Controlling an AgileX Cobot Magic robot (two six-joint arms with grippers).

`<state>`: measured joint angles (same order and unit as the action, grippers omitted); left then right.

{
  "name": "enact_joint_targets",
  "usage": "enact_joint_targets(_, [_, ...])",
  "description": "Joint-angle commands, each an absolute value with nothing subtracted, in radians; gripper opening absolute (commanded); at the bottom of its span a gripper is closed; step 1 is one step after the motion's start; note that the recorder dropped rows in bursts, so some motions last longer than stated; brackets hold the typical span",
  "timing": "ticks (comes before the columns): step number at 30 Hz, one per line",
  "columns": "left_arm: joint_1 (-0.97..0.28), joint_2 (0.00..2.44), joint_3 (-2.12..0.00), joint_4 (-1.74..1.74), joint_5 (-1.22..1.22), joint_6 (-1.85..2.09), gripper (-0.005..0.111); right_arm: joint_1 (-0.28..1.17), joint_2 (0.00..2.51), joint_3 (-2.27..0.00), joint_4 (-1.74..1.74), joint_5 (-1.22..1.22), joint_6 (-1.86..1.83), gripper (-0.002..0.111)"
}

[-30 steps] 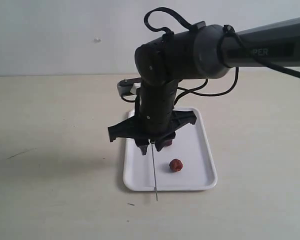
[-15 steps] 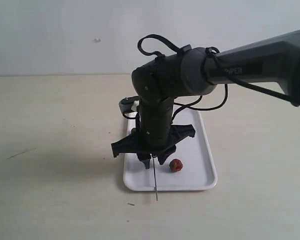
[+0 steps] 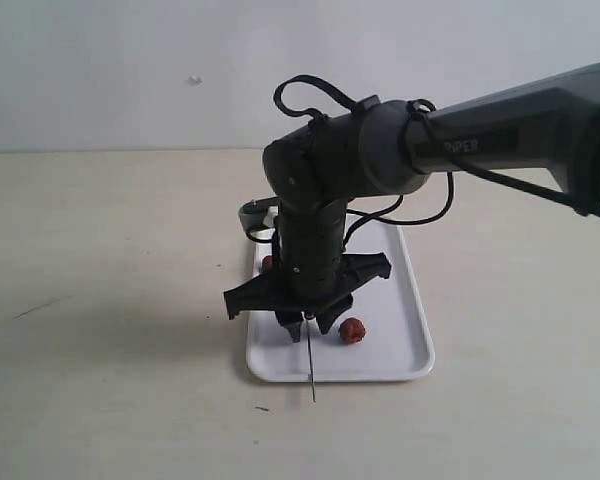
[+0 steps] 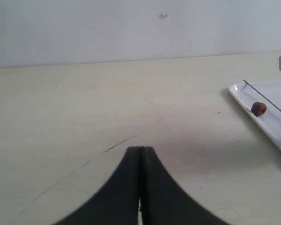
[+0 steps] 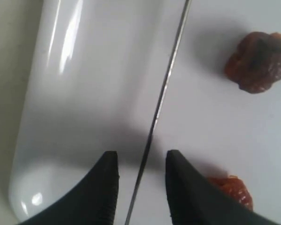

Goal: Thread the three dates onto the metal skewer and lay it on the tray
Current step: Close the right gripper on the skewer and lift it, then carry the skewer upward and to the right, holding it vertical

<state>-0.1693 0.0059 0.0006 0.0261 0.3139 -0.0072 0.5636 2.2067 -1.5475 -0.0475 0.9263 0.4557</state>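
The white tray (image 3: pixel 400 350) holds the metal skewer (image 3: pixel 310 365), whose tip juts past the front rim. One date (image 3: pixel 352 331) lies right of the skewer. Another date (image 3: pixel 268 264) peeks out behind the arm at the tray's left edge. My right gripper (image 3: pixel 306 322) hangs low over the tray. In the right wrist view it (image 5: pixel 141 159) is open, with the skewer (image 5: pixel 166 82) running between its fingers untouched. There one date (image 5: pixel 258 61) lies ahead and another (image 5: pixel 232 190) beside a finger. My left gripper (image 4: pixel 141 150) is shut on nothing over bare table, left of the tray (image 4: pixel 271 122).
A small grey metal part of the right arm's wrist shows at the tray's far left corner. The beige tabletop (image 3: pixel 100 300) stretches to a pale wall at the back. The right arm's black cables (image 3: pixel 410 200) loop above the tray.
The right arm has come down closer to the tray, its open gripper settling around the skewer. The skewer and the date beside it have stayed put.
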Motion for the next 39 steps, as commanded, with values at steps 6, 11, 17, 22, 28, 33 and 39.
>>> enact_joint_targets(6, [-0.168, 0.0, 0.0, 0.031, 0.312, -0.012, 0.0, 0.565, 2.227, -1.555, -0.051, 0.94, 0.456, 0.017])
enact_joint_targets(11, [-0.168, 0.0, 0.0, 0.031, 0.312, -0.012, 0.0, 0.565, 2.213, -1.555, -0.062, 0.95, 0.495, 0.0])
enact_joint_targets(17, [-0.168, 0.0, 0.0, 0.031, 0.312, -0.012, 0.0, 0.565, 2.137, -1.555, -0.1, 0.943, 0.552, 0.0])
enact_joint_targets(22, [-0.168, 0.0, 0.0, 0.031, 0.312, -0.012, 0.0, 0.565, 2.009, -1.555, -0.165, 0.945, 0.626, 0.0])
enact_joint_targets(28, [-0.168, 0.0, 0.0, 0.031, 0.312, -0.012, 0.0, 0.565, 1.795, -1.555, -0.249, 0.998, 0.63, 0.0])
enact_joint_targets(33, [-0.168, 0.0, 0.0, 0.031, 0.312, -0.012, 0.0, 0.565, 1.61, -1.555, -0.348, 1.131, 0.63, 0.0])
enact_joint_targets(39, [-0.168, 0.0, 0.0, 0.031, 0.312, -0.012, 0.0, 0.565, 1.432, -1.526, -0.351, 1.221, 0.496, 0.0])
